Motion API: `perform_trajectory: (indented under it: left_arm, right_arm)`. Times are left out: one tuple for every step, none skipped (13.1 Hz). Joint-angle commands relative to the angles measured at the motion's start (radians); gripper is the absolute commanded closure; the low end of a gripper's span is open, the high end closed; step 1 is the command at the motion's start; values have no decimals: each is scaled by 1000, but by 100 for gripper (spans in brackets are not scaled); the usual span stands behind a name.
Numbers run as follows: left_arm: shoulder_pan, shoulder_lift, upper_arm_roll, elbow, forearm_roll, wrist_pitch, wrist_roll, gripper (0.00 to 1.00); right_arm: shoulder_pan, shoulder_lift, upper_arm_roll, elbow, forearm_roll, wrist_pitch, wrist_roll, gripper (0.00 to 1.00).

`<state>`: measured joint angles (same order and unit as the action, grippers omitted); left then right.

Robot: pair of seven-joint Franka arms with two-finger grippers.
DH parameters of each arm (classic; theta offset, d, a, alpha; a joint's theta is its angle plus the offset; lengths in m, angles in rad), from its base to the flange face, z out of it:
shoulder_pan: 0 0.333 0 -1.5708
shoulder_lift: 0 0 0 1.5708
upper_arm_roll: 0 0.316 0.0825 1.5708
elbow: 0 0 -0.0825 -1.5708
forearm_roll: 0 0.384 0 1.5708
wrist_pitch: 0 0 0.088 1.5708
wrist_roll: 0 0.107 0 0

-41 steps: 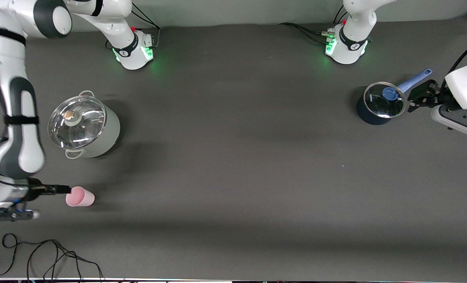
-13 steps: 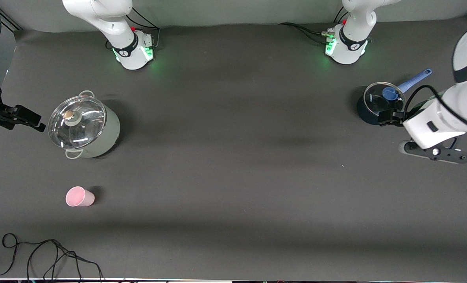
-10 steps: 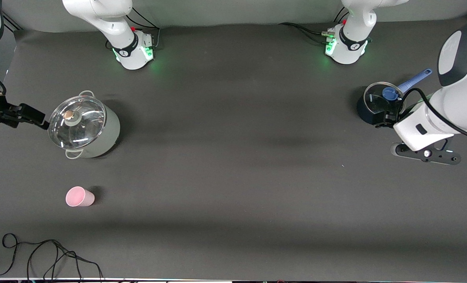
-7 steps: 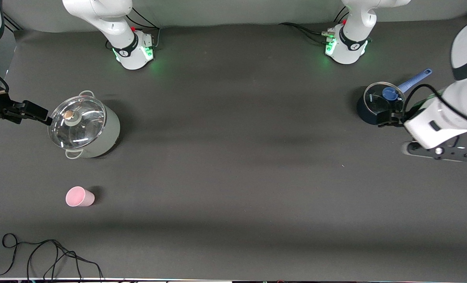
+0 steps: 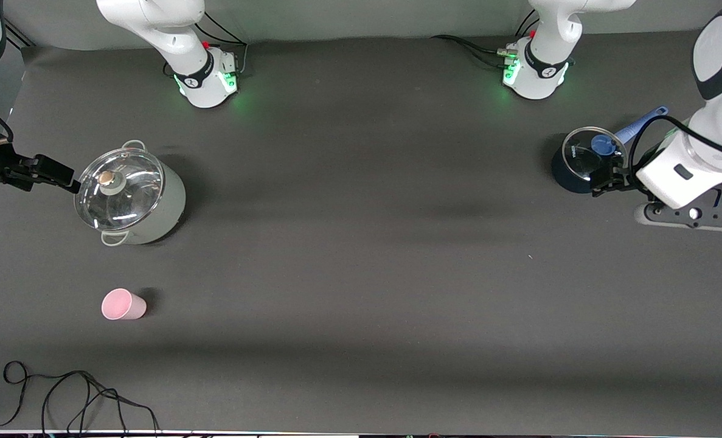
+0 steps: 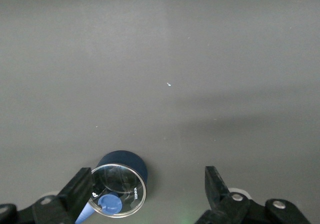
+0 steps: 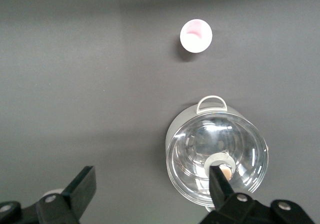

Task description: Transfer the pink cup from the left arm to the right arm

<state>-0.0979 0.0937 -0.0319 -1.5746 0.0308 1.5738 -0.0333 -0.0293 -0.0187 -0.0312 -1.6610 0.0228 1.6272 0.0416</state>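
— What sits nearest the front camera?
— A loose black cable (image 5: 75,395), partly cut off by the table edge. Just farther stands the pink cup (image 5: 123,305), upright on the mat toward the right arm's end, held by nothing.
— And farther still?
— The grey-green pot (image 5: 131,196) with its glass lid. The right gripper (image 5: 56,176) hangs beside its rim, fingers apart and empty; most of that arm is out of view. 3.1 seconds ago it was down at the cup.
— The other end?
— The left gripper (image 5: 607,179), fingers spread wide, hovers at the small blue pot (image 5: 586,161), hiding part of the rim. A second ago it was in much the same place.
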Motion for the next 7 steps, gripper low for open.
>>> perform_trajectory:
  left_arm:
    - [-32,-43,41,-56,12,38,3,0]
    - [-31,-31,41,-42,11,58,1,0]
    - [-25,-25,40,-38,-2,77,1,0]
    - [-19,-17,40,-36,-11,80,1,0]
    - [-17,-14,40,-38,-15,77,1,0]
    - [-17,-14,40,-38,-17,75,1,0]
    - [-16,-14,40,-39,-29,71,0,0]
  right_arm:
    - [-6,-10,7,3,-11,-12,-16,0]
    - [-6,-10,7,3,-11,-12,-16,0]
    - [-6,-12,7,3,-11,-13,-16,0]
    - [-6,-10,7,4,-11,-13,-16,0]
    - [-3,-12,7,4,-11,-13,-17,0]
    - [2,-10,5,6,-12,-12,-20,0]
    - [2,-7,5,9,-14,-12,-61,0]
